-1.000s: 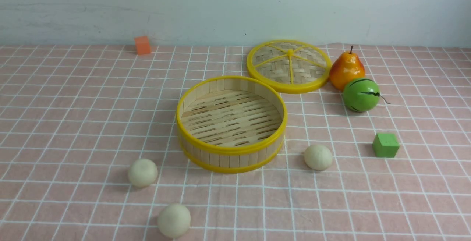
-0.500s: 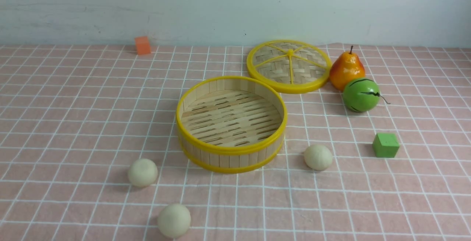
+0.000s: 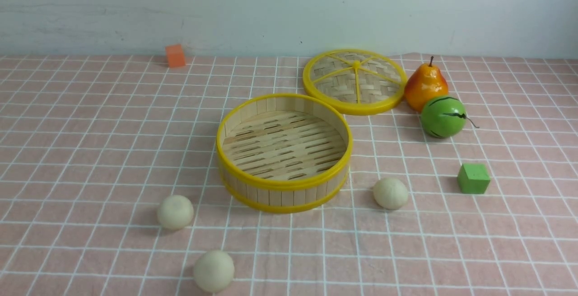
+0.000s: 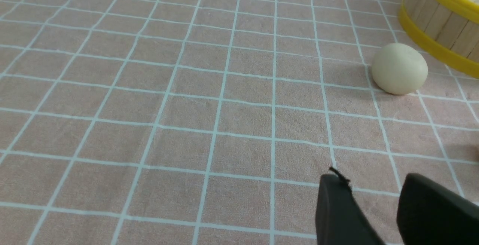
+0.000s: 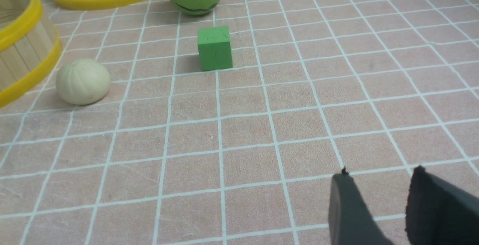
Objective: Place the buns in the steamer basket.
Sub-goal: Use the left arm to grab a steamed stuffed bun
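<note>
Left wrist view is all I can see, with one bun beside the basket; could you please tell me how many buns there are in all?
Observer: Three: the left bun, the near bun and the right bun, all outside the basket.
Operator: Thank you. Is anything inside the basket yet?
Observer: No, it holds nothing.
Operator: And where is its lid, please?
Observer: The lid lies flat behind the basket, to the right, next to a pear.
</note>
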